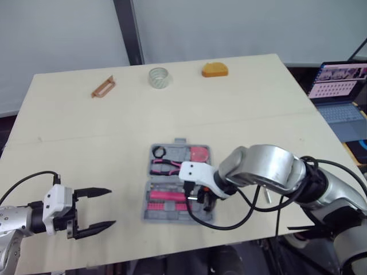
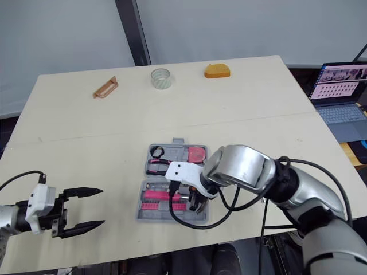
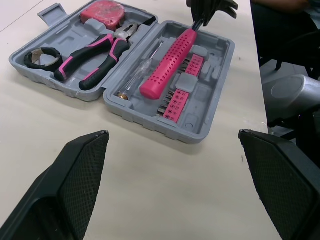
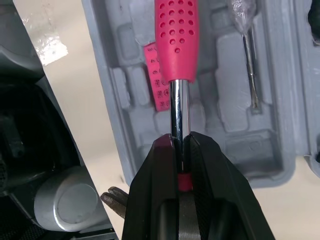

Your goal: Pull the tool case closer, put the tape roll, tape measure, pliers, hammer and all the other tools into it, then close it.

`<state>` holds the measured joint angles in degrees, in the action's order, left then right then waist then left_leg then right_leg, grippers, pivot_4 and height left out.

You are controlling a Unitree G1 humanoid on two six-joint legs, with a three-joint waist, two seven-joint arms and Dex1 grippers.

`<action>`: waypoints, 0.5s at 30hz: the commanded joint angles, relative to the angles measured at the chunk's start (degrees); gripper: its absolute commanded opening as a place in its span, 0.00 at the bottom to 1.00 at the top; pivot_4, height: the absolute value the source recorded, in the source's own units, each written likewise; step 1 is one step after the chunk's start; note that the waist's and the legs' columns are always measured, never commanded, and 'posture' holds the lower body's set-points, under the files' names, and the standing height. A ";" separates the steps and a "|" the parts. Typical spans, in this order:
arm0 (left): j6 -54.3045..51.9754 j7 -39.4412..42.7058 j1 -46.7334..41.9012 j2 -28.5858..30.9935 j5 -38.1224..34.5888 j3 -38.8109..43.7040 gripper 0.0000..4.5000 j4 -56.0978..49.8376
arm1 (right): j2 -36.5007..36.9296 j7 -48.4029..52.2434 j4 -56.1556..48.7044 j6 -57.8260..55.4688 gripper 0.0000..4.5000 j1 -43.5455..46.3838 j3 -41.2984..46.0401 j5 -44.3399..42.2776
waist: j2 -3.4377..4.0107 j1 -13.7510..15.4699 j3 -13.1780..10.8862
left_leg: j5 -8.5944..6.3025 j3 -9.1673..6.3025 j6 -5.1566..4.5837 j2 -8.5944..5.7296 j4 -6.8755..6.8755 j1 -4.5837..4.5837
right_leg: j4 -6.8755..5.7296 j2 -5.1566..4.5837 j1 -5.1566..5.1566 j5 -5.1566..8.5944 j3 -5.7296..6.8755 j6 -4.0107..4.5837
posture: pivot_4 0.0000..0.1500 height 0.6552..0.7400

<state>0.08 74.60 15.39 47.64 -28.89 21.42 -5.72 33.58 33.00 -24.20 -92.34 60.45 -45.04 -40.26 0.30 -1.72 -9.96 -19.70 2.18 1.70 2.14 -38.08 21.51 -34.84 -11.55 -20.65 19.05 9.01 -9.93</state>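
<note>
The grey tool case (image 1: 150, 200) lies open near the table's front edge. Its far half holds a black tape ring (image 3: 42, 57), pink-handled pliers (image 3: 95, 52) and a red tape measure (image 3: 102, 10). The near half holds pink bit strips (image 3: 182, 90), a screwdriver (image 3: 145, 67) and the pink-handled hammer (image 3: 167, 62). My right gripper (image 4: 181, 150) is shut on the hammer's steel shank (image 4: 176, 105), just over the case's right end. My left gripper (image 1: 94, 211) stands open on the left, apart from the case, with nothing in it.
At the table's far side stand a clear tape roll (image 1: 159, 77), an orange block (image 1: 214, 69) and a brown wooden frame (image 1: 103, 87). A laptop (image 1: 341, 91) sits beyond the table's right edge. Cables hang off my right arm near the case.
</note>
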 commanded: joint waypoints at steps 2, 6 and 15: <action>0.65 0.25 0.38 0.64 0.18 1.10 1.00 -0.01 | -1.12 -0.75 0.18 -0.15 0.02 0.73 -0.31 1.12 | 0.00 0.02 0.00 | 0.00 0.00 0.00 0.00 0.00 0.00 | -0.01 0.00 0.00 0.00 0.00 0.00 | 1.00 1.00; 0.76 0.12 0.82 0.59 0.30 1.36 1.00 -0.37 | -1.86 -0.44 0.52 -0.15 0.02 0.45 -0.79 1.96 | -0.01 -0.01 0.01 | 0.00 0.00 0.00 0.00 0.00 0.00 | -0.02 0.00 -0.01 0.00 0.00 0.00 | 1.00 1.00; 1.66 -0.22 1.91 0.24 0.63 1.58 1.00 -0.67 | -3.23 0.45 2.20 1.80 0.02 -0.44 -2.90 4.28 | -0.01 0.00 0.01 | 0.00 0.00 0.01 0.01 0.00 0.00 | -0.06 0.00 -0.03 0.00 0.00 0.00 | 1.00 1.00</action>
<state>0.91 74.52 16.64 47.64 -28.18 21.46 -5.85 30.84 32.94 -21.77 -91.29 60.04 -48.17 -36.50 0.28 -1.72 -9.95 -19.70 2.18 1.71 2.15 -38.08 21.51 -34.90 -11.55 -20.68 19.05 9.01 -9.93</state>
